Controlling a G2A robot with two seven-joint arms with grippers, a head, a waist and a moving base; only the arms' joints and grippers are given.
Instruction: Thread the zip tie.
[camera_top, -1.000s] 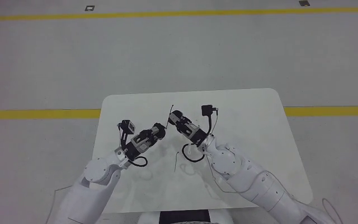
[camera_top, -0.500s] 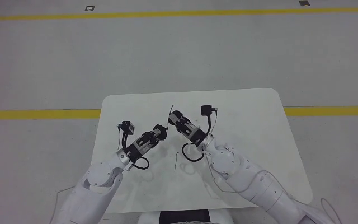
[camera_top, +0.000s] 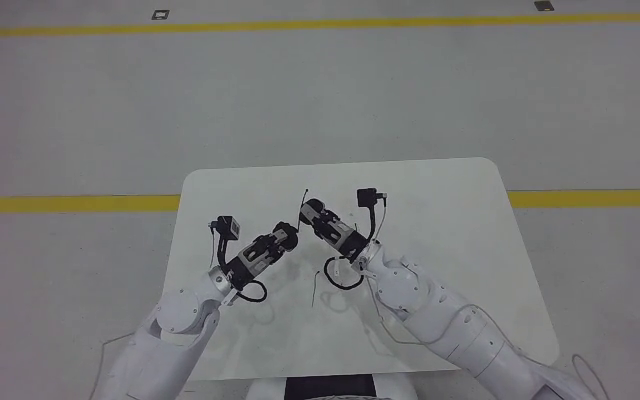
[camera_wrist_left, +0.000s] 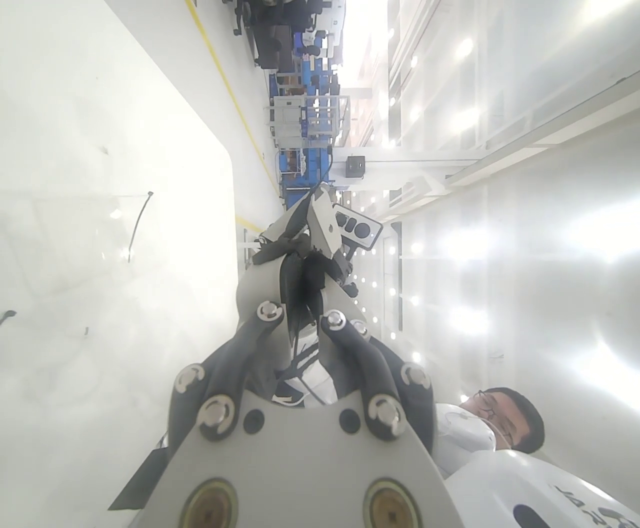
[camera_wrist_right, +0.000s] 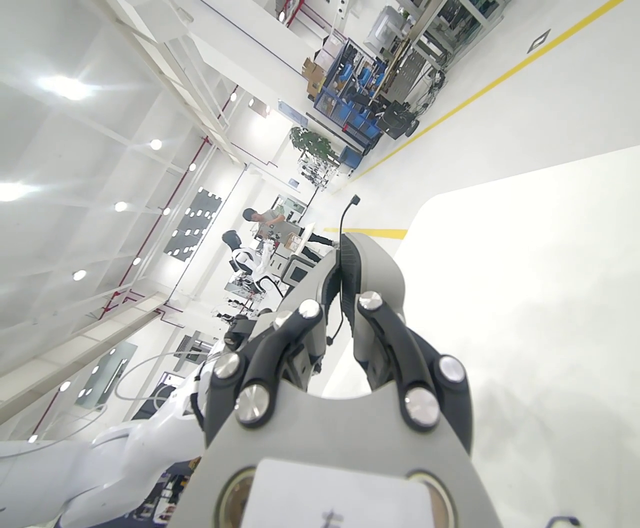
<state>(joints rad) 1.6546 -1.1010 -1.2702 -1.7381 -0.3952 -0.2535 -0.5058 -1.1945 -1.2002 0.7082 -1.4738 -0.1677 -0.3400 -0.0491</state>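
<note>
Zip tie (camera_wrist_right: 343, 225) of thin black plastic, pinched in closed right pincer (camera_wrist_right: 342, 257) above middle of white counter (camera_top: 450, 200), head poking far. Left pincer (camera_wrist_left: 300, 275) just beside, closed too, nothing seen inside. Probably light, bendy, slippery; best gripped near tip.

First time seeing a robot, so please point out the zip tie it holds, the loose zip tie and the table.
held zip tie (camera_wrist_right: 341, 235), right wrist view, mid-strap.
loose zip tie (camera_wrist_left: 138, 225), left wrist view, mid-strap.
table (camera_top: 460, 185), top view, bare far-right corner.
</note>
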